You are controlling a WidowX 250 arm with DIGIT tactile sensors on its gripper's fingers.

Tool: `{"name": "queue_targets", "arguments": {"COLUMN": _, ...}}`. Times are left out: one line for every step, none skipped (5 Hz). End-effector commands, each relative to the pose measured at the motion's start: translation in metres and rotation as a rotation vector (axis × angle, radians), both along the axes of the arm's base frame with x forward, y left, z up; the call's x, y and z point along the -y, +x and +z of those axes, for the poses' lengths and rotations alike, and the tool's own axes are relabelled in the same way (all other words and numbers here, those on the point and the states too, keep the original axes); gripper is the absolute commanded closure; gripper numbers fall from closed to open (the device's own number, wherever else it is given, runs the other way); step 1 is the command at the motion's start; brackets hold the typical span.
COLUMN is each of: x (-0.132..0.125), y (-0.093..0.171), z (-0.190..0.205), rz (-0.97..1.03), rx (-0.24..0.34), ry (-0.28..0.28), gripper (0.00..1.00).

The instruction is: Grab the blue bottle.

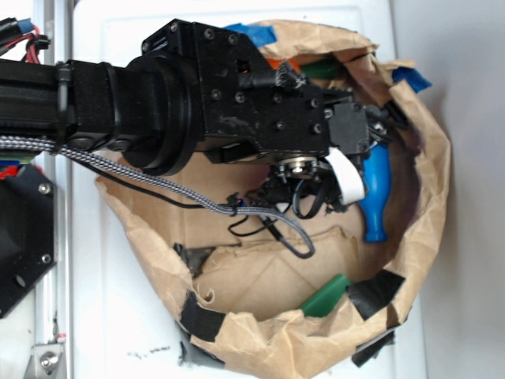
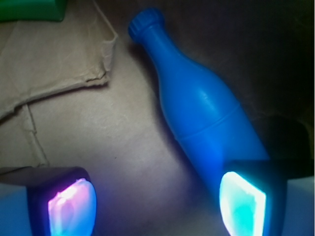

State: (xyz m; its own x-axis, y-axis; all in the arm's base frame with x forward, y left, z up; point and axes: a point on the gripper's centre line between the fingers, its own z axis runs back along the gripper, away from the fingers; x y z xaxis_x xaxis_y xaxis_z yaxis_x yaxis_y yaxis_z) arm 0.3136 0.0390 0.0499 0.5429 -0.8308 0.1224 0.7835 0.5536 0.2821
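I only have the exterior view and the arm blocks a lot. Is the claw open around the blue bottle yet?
Observer: The claw is open; one pad overlaps the blue bottle's wide base, the other sits off to its side.
Operator: Which way is it lying?
Observer: On its side on the brown paper, cap pointing away from the claw.
Operator: Anything close to the neck?
Observer: A green block lies beyond a torn paper flap, apart from the bottle.
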Motion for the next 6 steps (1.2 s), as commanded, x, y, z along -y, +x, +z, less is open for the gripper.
{"name": "queue_targets", "arguments": {"x": 0.010, "y": 0.016, "z": 0.007, "rz": -0.011, "rx": 0.004, "ry": -0.009, "gripper": 0.00}}
{"name": "queue_targets", "arguments": {"x": 0.013, "y": 0.020, "z": 0.004, "rz": -0.007, "rx": -0.007, "ry": -0.015, "gripper": 0.00}}
{"name": "queue_targets", "arguments": {"x": 0.015, "y": 0.026, "z": 0.007, "rz": 0.000, "rx": 0.011, "ry": -0.020, "gripper": 0.00}}
{"name": "queue_targets", "arguments": {"x": 0.016, "y": 0.028, "z": 0.004, "rz": 0.003, "rx": 0.009, "ry": -0.016, "gripper": 0.00}}
{"name": "queue_targets", "arguments": {"x": 0.017, "y": 0.025, "z": -0.014, "rz": -0.002, "rx": -0.042, "ry": 0.004, "gripper": 0.00}}
{"name": "queue_targets", "arguments": {"x": 0.016, "y": 0.024, "z": -0.027, "rz": 0.030, "rx": -0.072, "ry": 0.022, "gripper": 0.00}}
